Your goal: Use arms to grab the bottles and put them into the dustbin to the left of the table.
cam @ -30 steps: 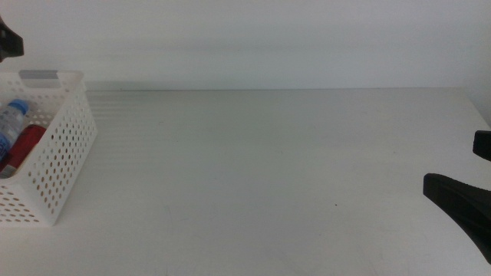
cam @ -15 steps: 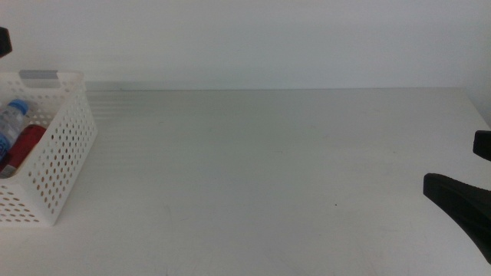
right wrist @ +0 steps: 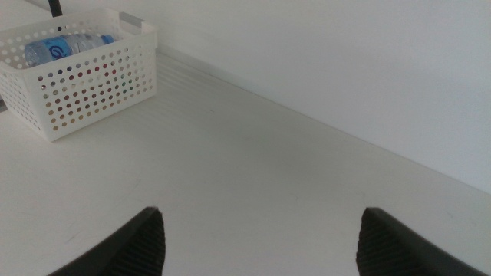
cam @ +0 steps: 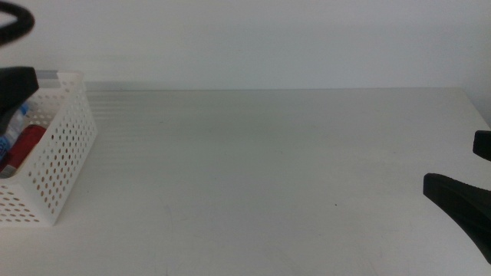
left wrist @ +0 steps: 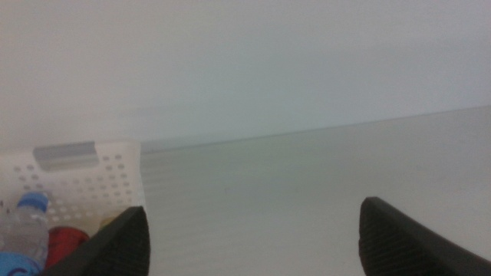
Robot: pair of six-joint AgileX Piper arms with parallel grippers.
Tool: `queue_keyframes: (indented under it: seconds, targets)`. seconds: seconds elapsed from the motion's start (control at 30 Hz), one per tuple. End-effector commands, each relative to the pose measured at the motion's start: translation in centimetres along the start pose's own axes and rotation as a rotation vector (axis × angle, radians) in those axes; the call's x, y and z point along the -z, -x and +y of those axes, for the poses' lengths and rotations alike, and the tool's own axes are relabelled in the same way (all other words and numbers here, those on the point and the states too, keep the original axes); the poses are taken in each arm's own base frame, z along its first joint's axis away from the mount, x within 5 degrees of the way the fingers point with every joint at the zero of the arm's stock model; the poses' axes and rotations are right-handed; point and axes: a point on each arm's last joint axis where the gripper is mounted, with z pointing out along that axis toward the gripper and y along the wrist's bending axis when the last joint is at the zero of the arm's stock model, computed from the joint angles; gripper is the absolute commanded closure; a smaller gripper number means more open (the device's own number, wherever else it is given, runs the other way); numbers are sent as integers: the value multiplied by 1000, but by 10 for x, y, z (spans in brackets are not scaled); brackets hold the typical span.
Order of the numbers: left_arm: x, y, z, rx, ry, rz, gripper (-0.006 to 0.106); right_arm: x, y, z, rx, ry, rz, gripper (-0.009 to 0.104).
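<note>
Dustbin [cam: 65, 146]: white perforated basket with a grey tab on its rim, standing at the far left end of the table [cam: 268, 169]; it serves as the landmark for all entries below.
Water bottle [left wrist: 19, 230]: lies inside the dustbin against its far wall, blue cap towards the tabbed rim; already delivered, so it rests loose.
Red can [cam: 27, 142]: inside the dustbin, just beside the water bottle on the nearer side, lying down as a dropped item would.
Yellow bottle: a faint yellowish patch shows inside the dustbin in the left wrist view, too small to confirm as the third container.
Left gripper [left wrist: 253, 238]: hangs above the dustbin's far rim, at the edge of the middle view; jaws spread wide with nothing between them, consistent with a release over the bin.
Right gripper [right wrist: 261, 230]: well apart from the dustbin, at the opposite end of the table and high above it; jaws wide and empty, parked out of the way since the drop side belongs to the other arm.
Table surface: no container shows outside the dustbin.
Task standing: judged nearly or fully complete, pending sight of the third bottle.
</note>
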Motion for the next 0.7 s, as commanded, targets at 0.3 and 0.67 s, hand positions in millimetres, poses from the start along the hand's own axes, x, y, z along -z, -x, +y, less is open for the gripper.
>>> queue_keyframes:
  seconds: [0.3,0.67]
  targets:
    - [8,6,-1,16,21,-87,12,3,16,-1,20,-5,-96,30]
    - [44,-47,0,-95,215,-270,12,6,19,-27,7,-226,-134,30]
